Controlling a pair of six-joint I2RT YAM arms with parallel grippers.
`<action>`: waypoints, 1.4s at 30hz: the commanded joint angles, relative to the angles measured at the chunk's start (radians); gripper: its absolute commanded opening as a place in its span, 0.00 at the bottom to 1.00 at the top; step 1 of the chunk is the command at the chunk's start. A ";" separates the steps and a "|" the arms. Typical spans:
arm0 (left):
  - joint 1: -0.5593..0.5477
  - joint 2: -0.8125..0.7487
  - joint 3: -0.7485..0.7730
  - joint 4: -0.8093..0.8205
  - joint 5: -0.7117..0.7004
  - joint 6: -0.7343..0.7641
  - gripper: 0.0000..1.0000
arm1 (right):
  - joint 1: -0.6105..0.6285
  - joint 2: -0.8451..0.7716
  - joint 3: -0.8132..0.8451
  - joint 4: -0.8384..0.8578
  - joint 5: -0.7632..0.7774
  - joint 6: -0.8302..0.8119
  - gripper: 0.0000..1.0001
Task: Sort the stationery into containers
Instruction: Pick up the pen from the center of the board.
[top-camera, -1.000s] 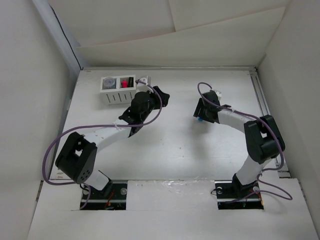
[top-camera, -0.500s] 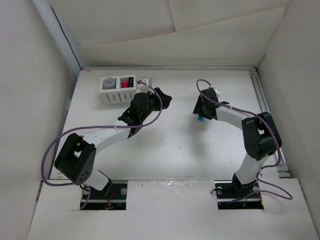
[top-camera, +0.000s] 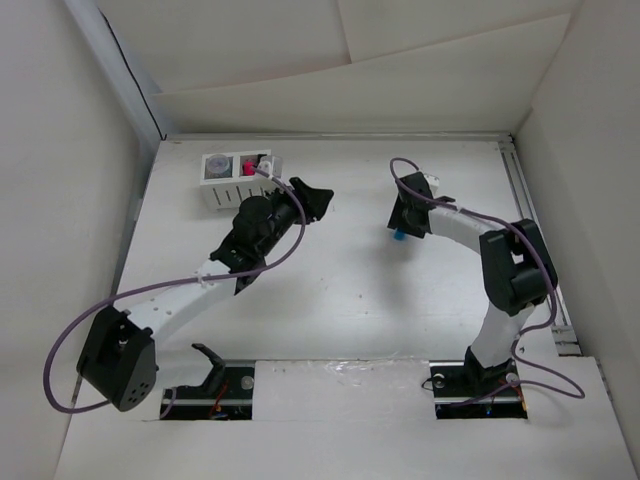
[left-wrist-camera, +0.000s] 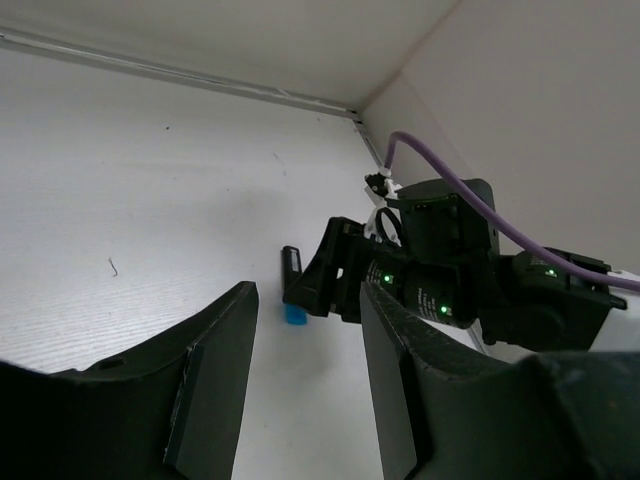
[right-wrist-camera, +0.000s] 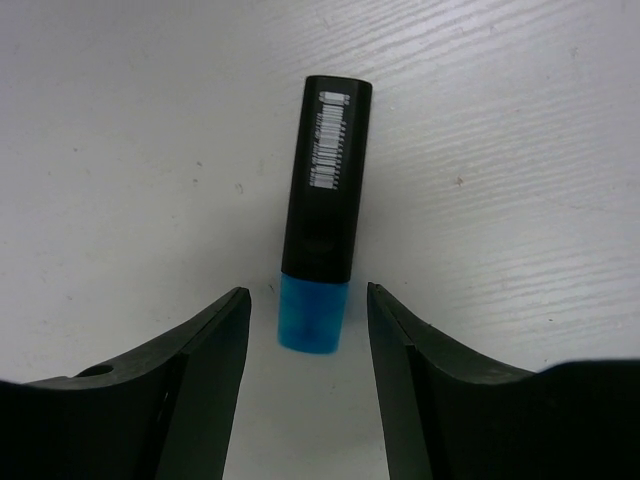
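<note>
A black highlighter with a blue cap (right-wrist-camera: 322, 215) lies on the white table, cap towards my right gripper (right-wrist-camera: 308, 300). That gripper is open and its fingertips flank the cap without touching it. In the top view the highlighter (top-camera: 398, 236) shows under the right gripper (top-camera: 401, 226). The white two-compartment box (top-camera: 222, 192) stands at the far left, with the grey roll (top-camera: 217, 168) in one compartment and a pink-capped highlighter (top-camera: 247, 168) in the other. My left gripper (top-camera: 316, 200) is open and empty, right of the box. The left wrist view (left-wrist-camera: 308, 300) shows the blue-capped highlighter (left-wrist-camera: 294, 312) ahead.
White walls enclose the table on the left, back and right. A metal rail (top-camera: 525, 215) runs along the right edge. Purple cables loop over both arms. The right arm's wrist (left-wrist-camera: 440, 290) fills the right of the left wrist view.
The left arm has swung its elbow down and left, and its gripper has moved slightly left towards the box. The right gripper has shifted a little left over the blue-capped highlighter.
</note>
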 joint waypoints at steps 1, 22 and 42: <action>0.007 -0.065 -0.025 0.054 0.015 -0.009 0.42 | 0.022 0.035 0.081 -0.044 0.044 0.001 0.56; 0.041 -0.020 -0.045 0.057 0.054 0.000 0.48 | 0.076 0.101 0.158 -0.122 0.070 0.011 0.40; 0.165 0.182 -0.019 0.015 0.294 -0.050 0.56 | 0.125 -0.182 -0.043 0.079 -0.126 -0.081 0.16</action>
